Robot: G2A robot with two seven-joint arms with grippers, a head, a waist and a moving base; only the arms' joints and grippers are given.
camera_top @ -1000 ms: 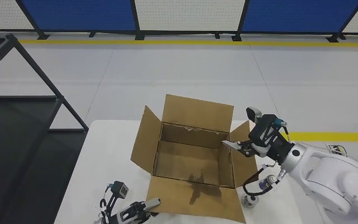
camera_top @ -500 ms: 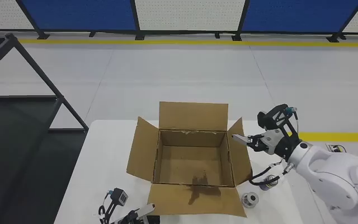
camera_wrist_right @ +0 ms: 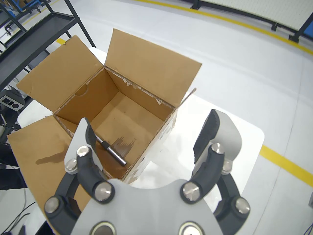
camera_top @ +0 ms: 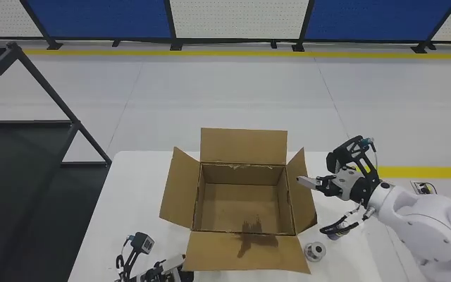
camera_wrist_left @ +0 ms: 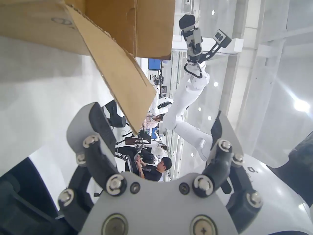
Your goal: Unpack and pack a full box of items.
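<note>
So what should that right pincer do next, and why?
Probably swing the right pincer over the brown cardboard box and lower it toward the slim silver and black metal rod lying on the box floor. The pincer is open, empty, and outside the box's right flap, and that rod is the only item visible inside.

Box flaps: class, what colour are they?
The box flaps are plain brown cardboard, one with a dark stain; clearest in the right wrist view.
</note>
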